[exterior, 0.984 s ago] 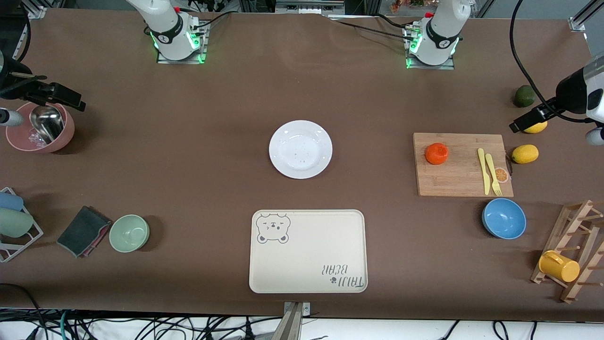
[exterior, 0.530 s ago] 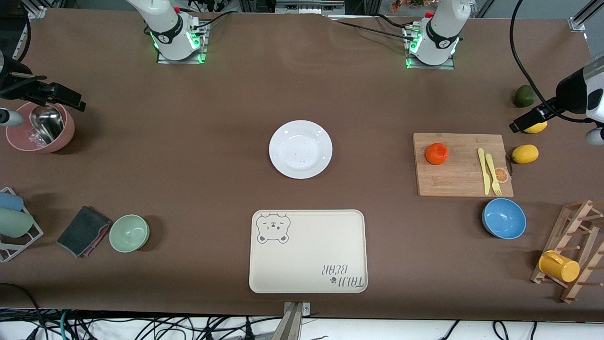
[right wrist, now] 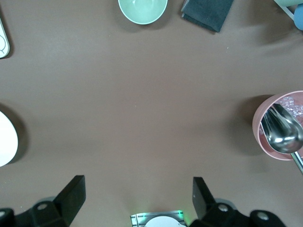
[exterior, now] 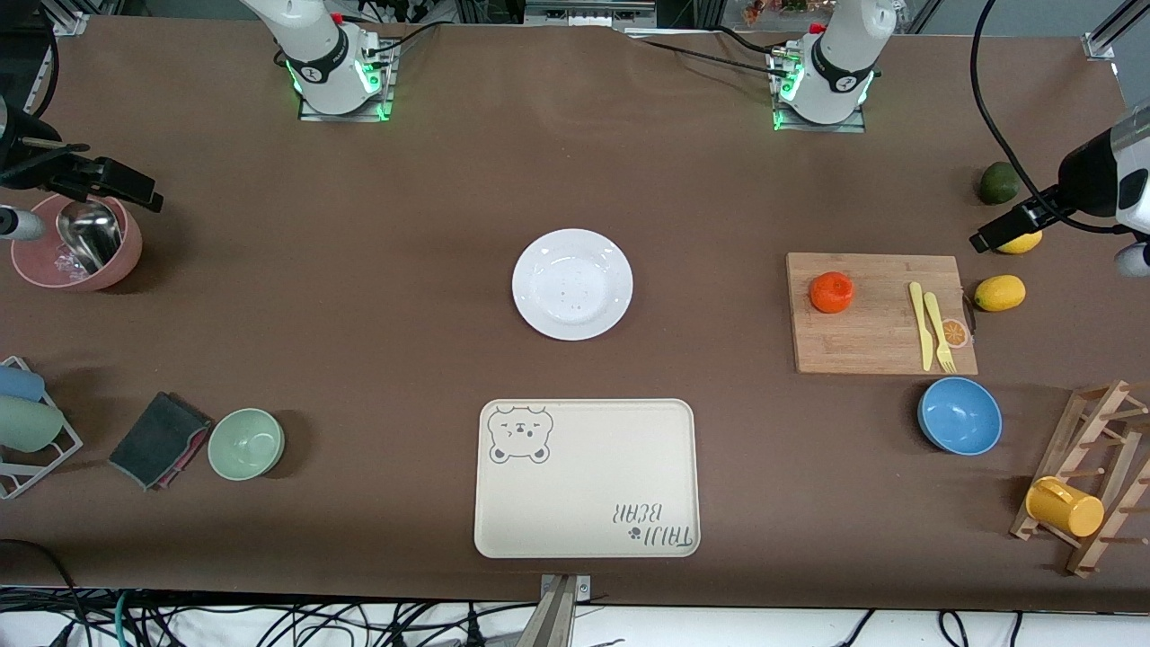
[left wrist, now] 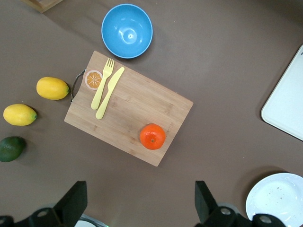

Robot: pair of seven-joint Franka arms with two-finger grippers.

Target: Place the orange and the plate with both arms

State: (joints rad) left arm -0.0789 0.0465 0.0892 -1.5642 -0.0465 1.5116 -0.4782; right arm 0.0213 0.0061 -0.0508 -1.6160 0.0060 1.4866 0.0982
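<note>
The orange (exterior: 831, 292) sits on a wooden cutting board (exterior: 876, 341) toward the left arm's end; it also shows in the left wrist view (left wrist: 152, 136). The white plate (exterior: 572, 284) lies at mid-table, empty, and shows in both wrist views (left wrist: 277, 198) (right wrist: 5, 138). My left gripper (left wrist: 139, 191) is open and empty, high over bare table between the board and the left base. My right gripper (right wrist: 137, 187) is open and empty, high over bare table near the right base (right wrist: 158, 220).
Yellow knife and fork (exterior: 930, 328) lie on the board. Two lemons (exterior: 999, 292) and a green fruit (exterior: 997, 182) lie beside it; a blue bowl (exterior: 959, 415) and mug rack (exterior: 1087, 485) are nearer. A cream bear tray (exterior: 586, 478), green bowl (exterior: 246, 443), cloth (exterior: 160, 438), pink bowl (exterior: 76, 243).
</note>
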